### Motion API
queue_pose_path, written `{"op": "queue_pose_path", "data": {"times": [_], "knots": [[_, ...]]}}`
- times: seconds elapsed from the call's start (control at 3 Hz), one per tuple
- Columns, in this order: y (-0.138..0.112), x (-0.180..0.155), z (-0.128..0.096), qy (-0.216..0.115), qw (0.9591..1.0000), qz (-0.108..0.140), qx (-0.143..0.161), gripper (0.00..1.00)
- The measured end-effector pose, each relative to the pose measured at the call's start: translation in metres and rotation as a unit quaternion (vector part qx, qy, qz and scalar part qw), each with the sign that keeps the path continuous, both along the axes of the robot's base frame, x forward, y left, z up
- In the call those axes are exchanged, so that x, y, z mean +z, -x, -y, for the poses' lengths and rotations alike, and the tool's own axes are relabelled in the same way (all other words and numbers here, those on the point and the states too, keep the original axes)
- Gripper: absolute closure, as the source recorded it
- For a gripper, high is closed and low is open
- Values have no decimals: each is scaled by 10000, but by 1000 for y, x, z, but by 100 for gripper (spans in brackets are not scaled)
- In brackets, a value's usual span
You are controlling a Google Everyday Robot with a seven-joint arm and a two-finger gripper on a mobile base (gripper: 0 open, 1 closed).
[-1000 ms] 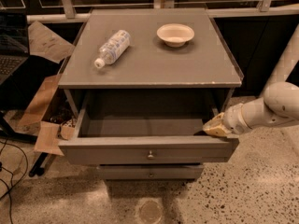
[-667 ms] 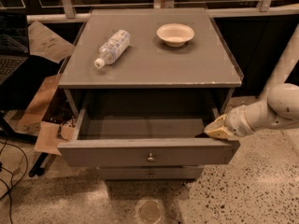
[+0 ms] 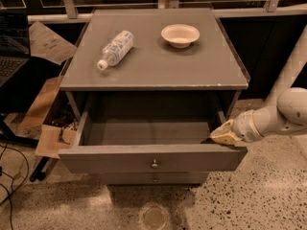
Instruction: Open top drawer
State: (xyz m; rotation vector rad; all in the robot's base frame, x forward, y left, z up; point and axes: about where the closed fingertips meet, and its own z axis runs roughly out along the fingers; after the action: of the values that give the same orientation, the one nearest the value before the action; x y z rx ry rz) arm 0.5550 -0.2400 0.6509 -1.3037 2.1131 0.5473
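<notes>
Top drawer [image 3: 120, 159] standing pulled out from under the desk [image 3: 158, 66], its grey box open to view and a round knob [image 3: 154, 164] at the centre of its front. Only a strip of a lower drawer front [image 3: 124, 178] shows beneath, the arm runs off the right edge, and whether the gripper [image 3: 224, 134] is clenched or released cannot be told. The gripper lies at the drawer's right front corner, seemingly touching the top edge there; on the desk a plastic bottle [image 3: 115, 49] lies on its side, well apart from an upright bowl [image 3: 180, 35], with a laptop [image 3: 12, 47] and cardboard [image 3: 45, 109] to the left and speckled floor [image 3: 249, 200] below.
</notes>
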Motion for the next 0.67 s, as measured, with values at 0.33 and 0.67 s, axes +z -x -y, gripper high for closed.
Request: {"op": "queue_pose_path", "data": {"times": [0.33, 0.67], "knots": [[7, 6, 0, -287, 9995, -23, 112, 61], [4, 17, -5, -569, 9980, 49, 254, 37]]}}
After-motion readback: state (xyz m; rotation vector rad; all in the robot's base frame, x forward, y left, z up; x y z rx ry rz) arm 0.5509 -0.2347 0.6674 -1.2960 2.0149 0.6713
